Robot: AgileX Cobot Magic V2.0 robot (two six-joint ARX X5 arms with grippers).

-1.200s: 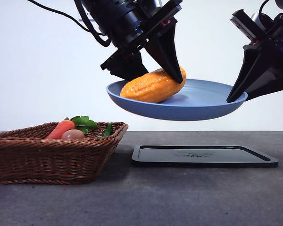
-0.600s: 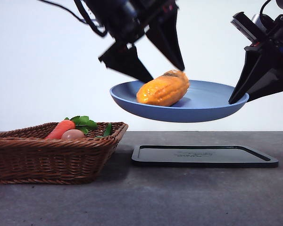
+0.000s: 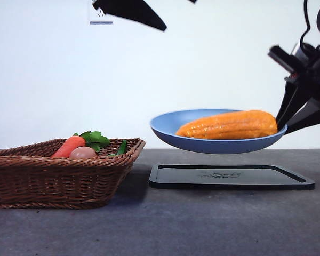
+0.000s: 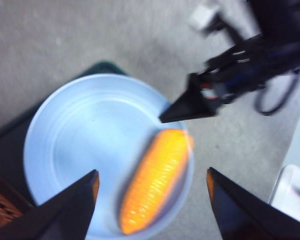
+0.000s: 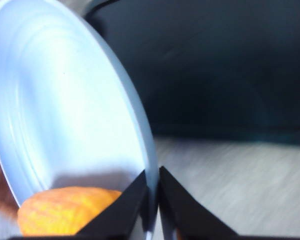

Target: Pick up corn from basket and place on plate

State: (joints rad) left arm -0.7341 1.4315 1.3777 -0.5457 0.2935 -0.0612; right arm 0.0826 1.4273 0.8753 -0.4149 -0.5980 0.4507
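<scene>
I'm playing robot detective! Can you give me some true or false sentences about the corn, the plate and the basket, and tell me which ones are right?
1. The corn lies on the blue plate. True.
2. The plate rests on the black tray. False: it hangs in the air above the tray, held at its rim by the right gripper.
3. The left gripper holds the corn. False: its jaws are open and empty, high above the plate.
4. A carrot sits in the basket. True.
5. The basket stands on the tray. False: it stands on the table beside it.
</scene>
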